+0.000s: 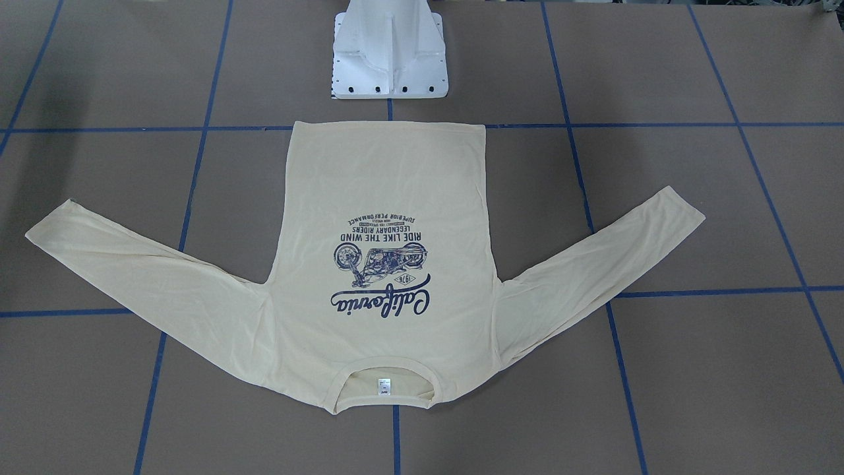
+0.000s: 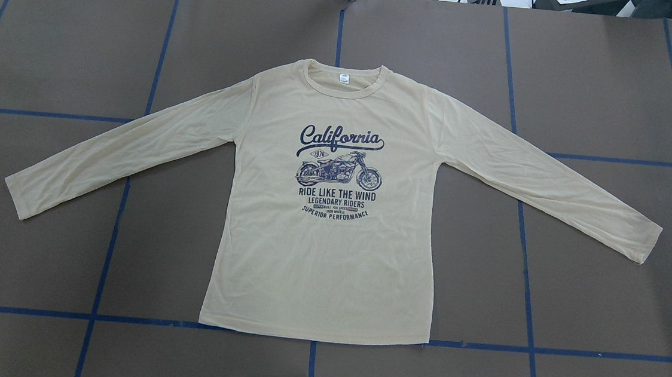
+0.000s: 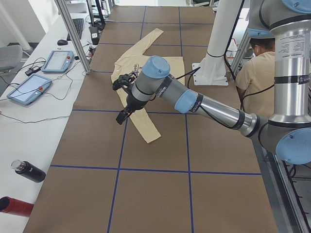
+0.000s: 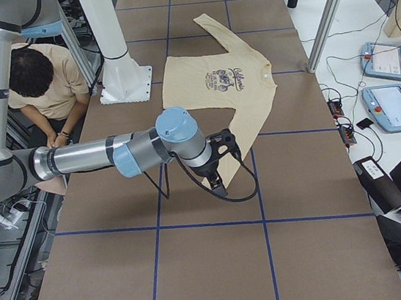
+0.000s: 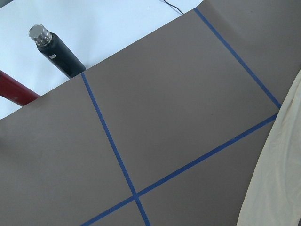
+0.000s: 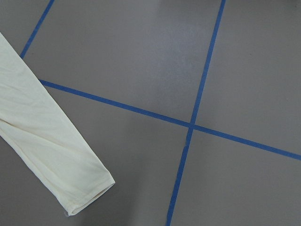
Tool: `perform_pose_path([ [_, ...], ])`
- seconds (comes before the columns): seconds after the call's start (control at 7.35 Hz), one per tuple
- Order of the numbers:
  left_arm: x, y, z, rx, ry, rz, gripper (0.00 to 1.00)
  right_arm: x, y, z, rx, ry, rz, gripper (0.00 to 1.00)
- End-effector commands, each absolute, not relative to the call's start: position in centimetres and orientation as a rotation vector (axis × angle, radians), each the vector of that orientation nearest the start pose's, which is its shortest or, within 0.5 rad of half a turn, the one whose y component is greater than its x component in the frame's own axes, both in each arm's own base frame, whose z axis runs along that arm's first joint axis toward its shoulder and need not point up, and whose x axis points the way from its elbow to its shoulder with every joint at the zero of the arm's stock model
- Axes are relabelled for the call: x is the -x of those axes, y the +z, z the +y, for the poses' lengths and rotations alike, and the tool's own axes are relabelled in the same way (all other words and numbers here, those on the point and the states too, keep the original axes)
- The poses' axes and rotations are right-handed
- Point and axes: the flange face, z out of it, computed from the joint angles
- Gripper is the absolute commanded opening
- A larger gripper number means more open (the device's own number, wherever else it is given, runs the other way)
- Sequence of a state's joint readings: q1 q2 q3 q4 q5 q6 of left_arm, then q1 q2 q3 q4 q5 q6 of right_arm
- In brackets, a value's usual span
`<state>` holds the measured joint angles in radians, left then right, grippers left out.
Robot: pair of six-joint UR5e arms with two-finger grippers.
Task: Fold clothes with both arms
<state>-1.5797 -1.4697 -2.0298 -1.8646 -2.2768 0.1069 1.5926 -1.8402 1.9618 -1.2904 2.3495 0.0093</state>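
overhead exterior view: the t-shirt (image 2: 324,259) lies flat and face up at the centre of the table (image 2: 54,40). its collar points away from the robot and its hem (image 2: 312,333) lies on a blue tape line (image 2: 162,37) near the white pedestal (image 1: 389,53). both sleeves spread outward and slant toward the robot.

step in hand: judged from this layout, no fold is made yet and the garment is untouched. this is the approach stage before the first grasp.

the left arm (image 3: 194,102) reaches over the table with the left gripper (image 3: 121,115) above the sleeve on that side (image 2: 123,148). the right arm (image 4: 98,154) holds the right gripper (image 4: 218,184) above the cuff (image 6: 89,188) of the opposite sleeve. each claw shows only in a side view, so whether its fingers are parted or closed cannot be told. neither wrist view shows any fabric held.

next move: each claw probably has to descend onto its sleeve end and pinch only the thin cloth, then carry it inward across the body.

materials: the fabric is a thin, pale cream knit, limp, with soft wrinkles at the armpits. the navy print (image 2: 339,171) is flat, and a small white neck tag (image 2: 343,79) sits inside the ribbed collar. the table cover is matt brown.
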Motion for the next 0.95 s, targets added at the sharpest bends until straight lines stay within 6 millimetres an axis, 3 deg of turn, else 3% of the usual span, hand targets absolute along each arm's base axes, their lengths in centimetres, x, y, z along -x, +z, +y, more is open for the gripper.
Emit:
perform_pose_path([
  [0.0,7.1,45.9,-45.2,-0.668,0.326,0.647,1.0,-2.3,54.6,-40.8,-0.334,-0.054,-0.825,1.0],
  [0.27,7.1,45.8,-45.1,-0.67,0.329,0.648,1.0,3.1,57.8,-41.5,-0.352,0.029,-0.872,1.0],
  [0.54,7.0,45.8,-45.1,-0.672,0.332,0.647,1.0,8.9,59.7,-41.3,-0.375,0.103,-0.854,1.0],
  [0.82,7.0,45.8,-45.1,-0.672,0.332,0.647,1.0,12.2,63.9,-40.2,-0.41,0.138,-0.848,0.94],
])
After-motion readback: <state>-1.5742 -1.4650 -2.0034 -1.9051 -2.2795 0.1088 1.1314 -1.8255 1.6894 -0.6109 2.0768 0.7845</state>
